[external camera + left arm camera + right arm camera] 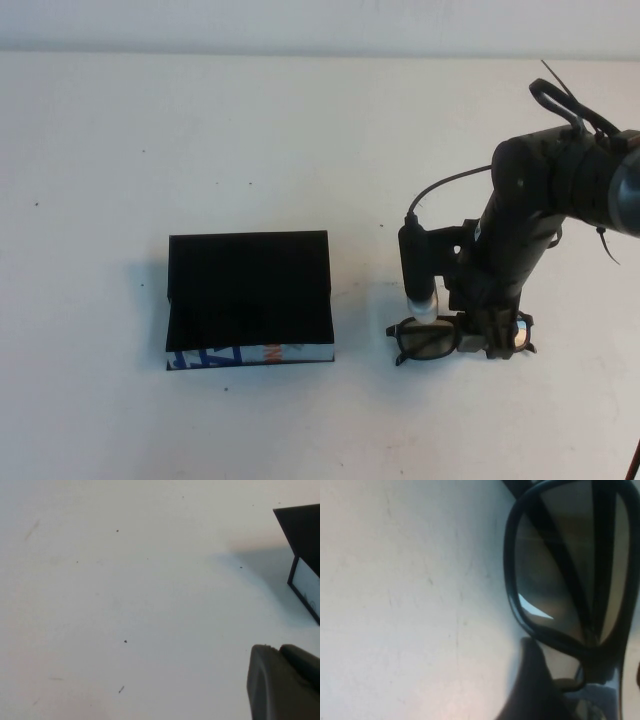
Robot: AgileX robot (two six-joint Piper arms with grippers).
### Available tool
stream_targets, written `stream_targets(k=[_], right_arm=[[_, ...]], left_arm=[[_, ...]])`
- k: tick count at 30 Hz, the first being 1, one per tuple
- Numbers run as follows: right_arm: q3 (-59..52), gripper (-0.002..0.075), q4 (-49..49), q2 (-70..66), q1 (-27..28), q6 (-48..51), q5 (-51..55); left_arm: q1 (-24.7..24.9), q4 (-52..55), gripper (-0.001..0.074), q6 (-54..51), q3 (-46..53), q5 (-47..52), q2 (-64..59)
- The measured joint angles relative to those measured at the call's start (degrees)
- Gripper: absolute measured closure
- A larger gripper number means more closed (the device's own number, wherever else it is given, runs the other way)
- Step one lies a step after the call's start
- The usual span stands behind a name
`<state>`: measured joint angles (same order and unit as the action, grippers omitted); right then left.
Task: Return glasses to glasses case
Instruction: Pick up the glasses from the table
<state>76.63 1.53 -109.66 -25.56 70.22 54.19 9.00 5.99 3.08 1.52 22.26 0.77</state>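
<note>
The glasses (430,338) lie on the white table at the right, dark-framed with tinted lenses. My right gripper (490,345) is down over them at the bridge. In the right wrist view one lens of the glasses (545,570) shows at the upper right. The right gripper (585,680) stands open astride the bridge, one finger (535,690) just beside the nose pad. The glasses case (250,290) sits open left of the glasses, its lid raised and its white printed edge toward me. My left gripper (277,649) is shut and empty, over bare table near a corner of the case (302,530); it is outside the high view.
The white table (300,150) stretches bare behind and to the left of the case. The right arm's cable (440,190) loops above the glasses. The table's far edge meets a pale wall at the back.
</note>
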Motion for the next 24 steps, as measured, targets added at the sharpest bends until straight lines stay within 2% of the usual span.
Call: stream_targets(k=[3, 13, 20, 24], right_arm=[[0.08, 0.036, -0.03, 0.0, 0.09, -0.08, 0.1], [0.08, 0.0508, -0.13, 0.0, 0.22, -0.08, 2.0], [0.08, 0.0659, -0.16, 0.37, 0.22, -0.22, 5.09], [0.08, 0.0667, -0.51, 1.64, -0.17, -3.81, 7.55]], left_arm=[[0.0, 0.0, 0.0739, 0.0, 0.0, 0.0, 0.0], [0.0, 0.0, 0.0739, 0.0, 0.0, 0.0, 0.0], [0.0, 0.0, 0.0739, 0.0, 0.0, 0.0, 0.0], [0.0, 0.0, 0.0739, 0.0, 0.0, 0.0, 0.0]])
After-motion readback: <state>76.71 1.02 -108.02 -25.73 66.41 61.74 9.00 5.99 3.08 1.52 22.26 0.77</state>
